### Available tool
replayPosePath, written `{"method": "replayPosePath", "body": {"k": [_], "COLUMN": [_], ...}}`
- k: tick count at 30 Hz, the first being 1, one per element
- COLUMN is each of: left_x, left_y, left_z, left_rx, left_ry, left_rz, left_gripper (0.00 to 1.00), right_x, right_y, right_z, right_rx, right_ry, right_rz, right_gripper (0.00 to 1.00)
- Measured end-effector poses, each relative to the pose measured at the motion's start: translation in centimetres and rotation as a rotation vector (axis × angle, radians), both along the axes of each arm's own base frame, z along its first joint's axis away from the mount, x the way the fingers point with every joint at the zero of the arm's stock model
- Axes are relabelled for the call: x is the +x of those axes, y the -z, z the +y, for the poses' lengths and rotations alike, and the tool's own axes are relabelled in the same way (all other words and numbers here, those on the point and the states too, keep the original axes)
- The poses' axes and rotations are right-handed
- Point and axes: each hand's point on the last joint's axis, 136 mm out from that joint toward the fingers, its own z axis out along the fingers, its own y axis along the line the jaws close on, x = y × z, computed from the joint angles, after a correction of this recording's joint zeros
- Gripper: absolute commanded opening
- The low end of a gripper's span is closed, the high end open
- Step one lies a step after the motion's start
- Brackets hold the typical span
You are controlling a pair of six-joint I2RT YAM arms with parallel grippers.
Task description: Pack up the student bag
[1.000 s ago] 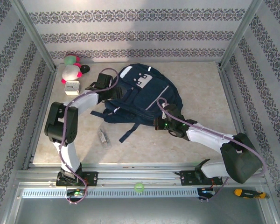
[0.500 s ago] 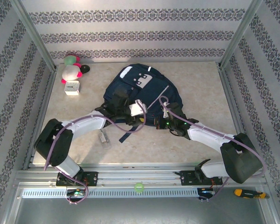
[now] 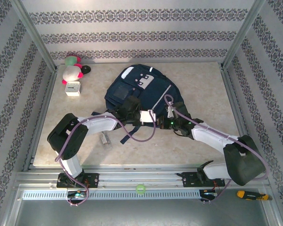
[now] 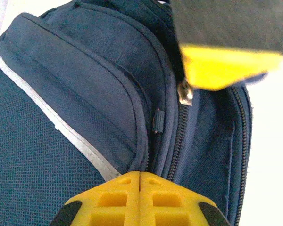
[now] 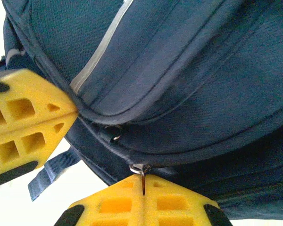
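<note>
1. The student bag (image 3: 146,92) lies flat and front up on the table (image 3: 203,89), about midway across and toward the back, with its dark straps trailing toward the arms.
2. The work is at the bag's near rim. Zip lines run along that rim, and in the wrist views the teeth that can be seen look closed.
3. The right hand (image 5: 142,181) is clamped on the metal zipper pull (image 5: 142,170), which pokes out between its fingertips right at the rim.
4. The left hand (image 4: 140,176) sits just beside the right one. Its tips meet with no gap and are nosed against the seam under the front pocket flap. It may be pinching a fold of fabric to steady the bag, but the view is too close to be sure, and no cloth shows between the pads.
5. Further out, a plush toy (image 3: 71,71) and a white cube (image 3: 73,88) sit at the table's back-left corner, well apart from the bag. A clear bottle (image 3: 104,137) lies nearer, beside the left forearm.
6. The task looks to be at an early stage. These loose items lie outside the bag, so the compartment is not yet open. What seems left is to draw the zip along, carry each item over, put it inside and close the bag.
</note>
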Motion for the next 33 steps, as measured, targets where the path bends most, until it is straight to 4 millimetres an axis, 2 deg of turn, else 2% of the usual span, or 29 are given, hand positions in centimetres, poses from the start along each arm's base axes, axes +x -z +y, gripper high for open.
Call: {"method": "replayPosePath", "body": {"k": [3,7,11,12,15,17,18,20,24,27,30,33], "left_x": [0.0,-0.5,-1.1,-1.3,-2.2,-2.7,-2.8,-3.0,-3.8,-3.5,-2.9,-2.3], "left_y": [-0.2,-0.5,-0.9,-0.9,-0.5,-0.3,-0.3,-0.7,-2.2,-3.0,-2.8,-1.8], "left_z": [1.1,4.4,6.4,6.7,6.9,6.9,6.8,5.9,2.5,-0.2,-2.1,-3.1], "left_rx": [0.004,0.014,0.014,0.014,0.003,-0.014,-0.02,-0.034,-0.073,-0.101,-0.113,-0.109], "left_ry": [0.0,-0.025,-0.038,-0.04,-0.039,-0.041,-0.041,-0.024,0.053,0.099,0.121,0.121], "left_rz": [0.009,0.051,0.078,0.081,0.102,0.116,0.115,0.096,0.033,-0.007,-0.027,-0.035], "left_gripper": [0.0,0.0,0.0,0.05,0.36,0.43,0.48,0.49,0.5,0.49,0.5,0.51], "right_x": [0.6,1.5,1.7,1.6,1.1,0.8,0.6,0.5,0.3,0.3,0.3,0.3], "right_y": [-0.8,-1.3,-0.7,-0.5,-0.2,-0.2,-0.3,-0.4,-0.4,-0.4,-0.6,-0.7], "right_z": [-1.9,-4.7,-5.8,-5.6,-4.4,-3.7,-3.4,-3.0,-2.8,-2.7,-2.6,-2.5], "right_rx": [0.001,-0.01,-0.016,-0.013,-0.01,-0.009,-0.008,-0.003,0.002,0.004,0.01,0.014], "right_ry": [0.039,0.097,0.105,0.092,0.047,0.023,0.013,-0.001,-0.01,-0.011,-0.016,-0.019], "right_rz": [-0.016,-0.026,-0.007,0.0,0.012,0.01,0.009,0.01,0.012,0.012,0.013,0.014], "right_gripper": [0.0,0.0,0.0,0.0,0.0,0.0,0.0,0.0,0.0,0.0,0.0,0.0]}}
